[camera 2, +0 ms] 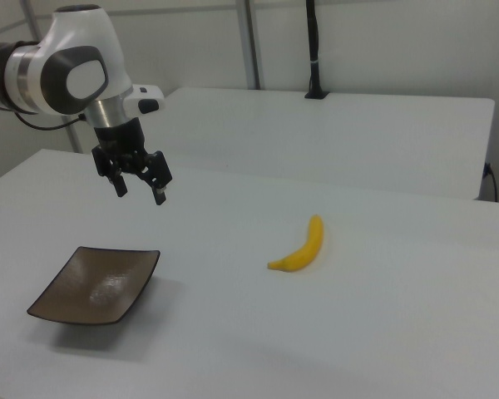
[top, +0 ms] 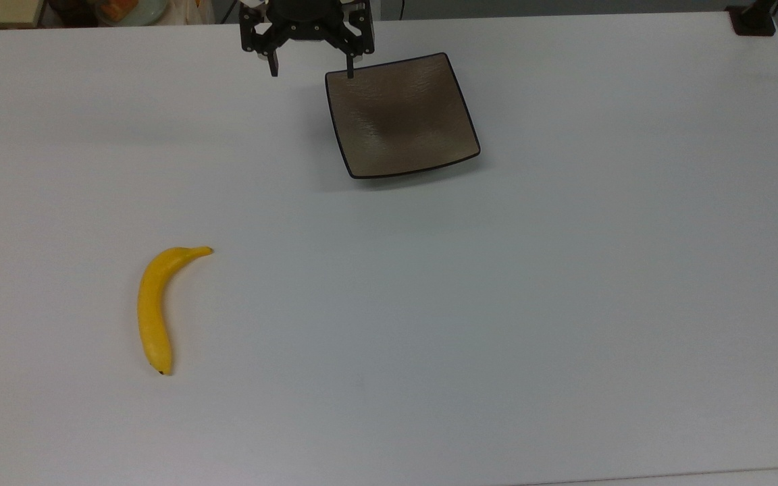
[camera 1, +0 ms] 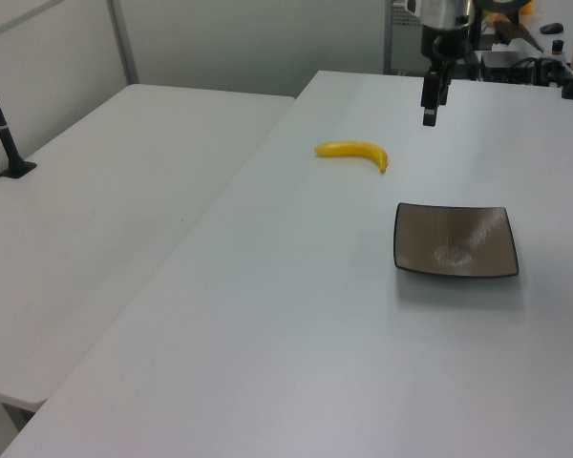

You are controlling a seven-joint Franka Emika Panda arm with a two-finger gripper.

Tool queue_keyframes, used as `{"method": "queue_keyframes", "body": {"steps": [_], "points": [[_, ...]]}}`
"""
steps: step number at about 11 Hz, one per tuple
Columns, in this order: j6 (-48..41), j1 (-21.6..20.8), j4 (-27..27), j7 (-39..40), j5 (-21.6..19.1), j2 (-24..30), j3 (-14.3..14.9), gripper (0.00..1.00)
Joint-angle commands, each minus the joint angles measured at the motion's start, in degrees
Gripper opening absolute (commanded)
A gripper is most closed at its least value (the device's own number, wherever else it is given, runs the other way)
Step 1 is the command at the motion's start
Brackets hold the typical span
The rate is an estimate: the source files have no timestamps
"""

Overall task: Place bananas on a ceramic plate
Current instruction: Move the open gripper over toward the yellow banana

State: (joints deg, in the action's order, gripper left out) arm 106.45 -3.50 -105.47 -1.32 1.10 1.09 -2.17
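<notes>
We find the banana [top: 152, 307] lying flat on the white table [top: 564, 304], bare surface all round it, in the lower left of the top view. Its stem points toward the top view's upper right and its dark tip toward the bottom edge. In the right view the banana [camera 2: 301, 247] lies well to the right of the plate [camera 2: 96, 285]; in the left view the banana [camera 1: 354, 152] lies beyond the plate [camera 1: 455, 240] and to its left.

We note the plate [top: 401, 115] resting on the table, well apart from the banana, with nothing in it. It is square, brown-grey, with a thin black rim and upturned corners.

The gripper [top: 310, 69] hangs in the air at the top edge of the top view, just beside the plate's upper left corner. Its two fingers are spread wide apart and hold nothing. In the right view the gripper [camera 2: 140, 191] hangs above the table behind the plate, fingers pointing down. In the left view the gripper [camera 1: 430, 114] is seen edge-on, above the far part of the table, to the right of the banana.
</notes>
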Motion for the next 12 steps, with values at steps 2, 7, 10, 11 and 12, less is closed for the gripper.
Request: {"method": "queue_keyframes", "body": {"steps": [2,7,10,11,12], "points": [[3.68,0.24,-0.01,3.51,2.86,-1.61,0.76,1.0],[11.84,3.75,0.09,9.57,3.03,-4.77,2.95,1.0],[19.2,7.09,2.01,10.02,3.65,-10.03,3.66,1.0],[20.72,8.15,4.11,9.85,3.65,-13.01,3.66,1.0],[21.95,9.11,6.04,9.58,3.65,-16.08,3.75,1.0]]}}
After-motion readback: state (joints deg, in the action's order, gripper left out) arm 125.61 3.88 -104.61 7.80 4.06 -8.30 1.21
